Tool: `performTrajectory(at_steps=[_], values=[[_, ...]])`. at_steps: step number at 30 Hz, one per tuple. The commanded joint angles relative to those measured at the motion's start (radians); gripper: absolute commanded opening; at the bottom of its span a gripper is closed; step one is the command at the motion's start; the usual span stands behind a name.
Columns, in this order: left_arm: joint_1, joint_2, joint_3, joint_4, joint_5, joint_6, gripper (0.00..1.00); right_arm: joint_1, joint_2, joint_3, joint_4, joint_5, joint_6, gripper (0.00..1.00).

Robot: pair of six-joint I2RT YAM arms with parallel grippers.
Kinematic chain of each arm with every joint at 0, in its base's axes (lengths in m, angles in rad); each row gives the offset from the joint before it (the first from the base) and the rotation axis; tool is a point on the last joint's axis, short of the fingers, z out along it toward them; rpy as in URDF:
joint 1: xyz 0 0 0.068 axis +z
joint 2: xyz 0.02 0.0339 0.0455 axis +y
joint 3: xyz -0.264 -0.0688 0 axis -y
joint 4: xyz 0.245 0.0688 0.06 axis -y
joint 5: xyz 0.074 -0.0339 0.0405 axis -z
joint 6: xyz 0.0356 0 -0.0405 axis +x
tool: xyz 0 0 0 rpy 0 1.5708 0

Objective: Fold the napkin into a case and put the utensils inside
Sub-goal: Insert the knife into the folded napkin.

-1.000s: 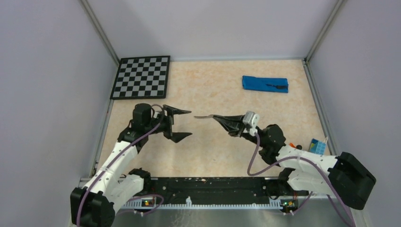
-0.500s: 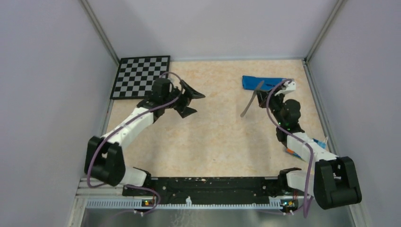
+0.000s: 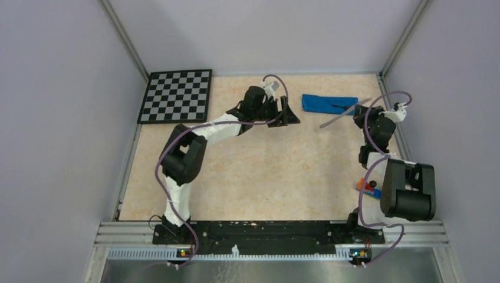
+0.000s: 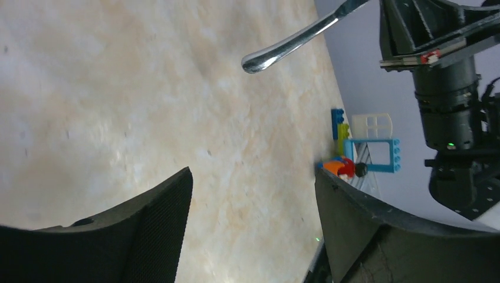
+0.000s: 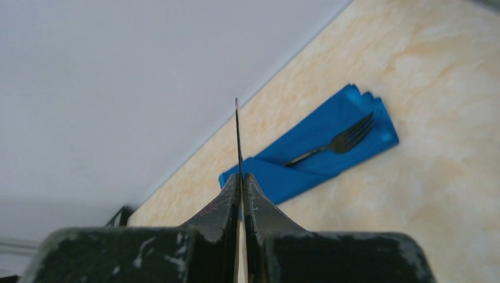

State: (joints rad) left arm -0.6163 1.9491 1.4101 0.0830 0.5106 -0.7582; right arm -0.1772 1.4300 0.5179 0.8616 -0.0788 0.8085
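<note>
Right gripper (image 5: 240, 177) clamped knife (image 5: 237, 132) (edge-on); left gripper (image 4: 253, 188) spread, empty; fork (image 5: 336, 143) lay on case (image 5: 295, 177), right of frame centre.

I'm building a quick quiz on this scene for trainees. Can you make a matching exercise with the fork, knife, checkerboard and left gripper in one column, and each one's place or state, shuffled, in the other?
Column one:
1. fork
2. knife
3. checkerboard
4. left gripper

Column two:
A. clamped in the shut right gripper
B. open, holding nothing
C. lying on the blue case
D. flat at the far left corner of the table

Pairs: 1-C, 2-A, 3-D, 4-B.
</note>
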Motion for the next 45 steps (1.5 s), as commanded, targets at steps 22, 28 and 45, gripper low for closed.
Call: performTrajectory(at_steps=[22,28,45], values=[[-0.012,0.674,0.606,0.538,-0.137,-0.089,0.53,-0.141,0.416,0.306,0.384,0.195,0.012,0.0],[-0.007,0.699,0.606,0.536,-0.238,-0.126,0.61,-0.151,0.469,0.338,0.398,0.173,0.015,0.0],[0.001,0.824,0.698,0.499,-0.291,-0.33,0.49,-0.153,0.636,0.367,0.548,0.082,0.145,0.0]])
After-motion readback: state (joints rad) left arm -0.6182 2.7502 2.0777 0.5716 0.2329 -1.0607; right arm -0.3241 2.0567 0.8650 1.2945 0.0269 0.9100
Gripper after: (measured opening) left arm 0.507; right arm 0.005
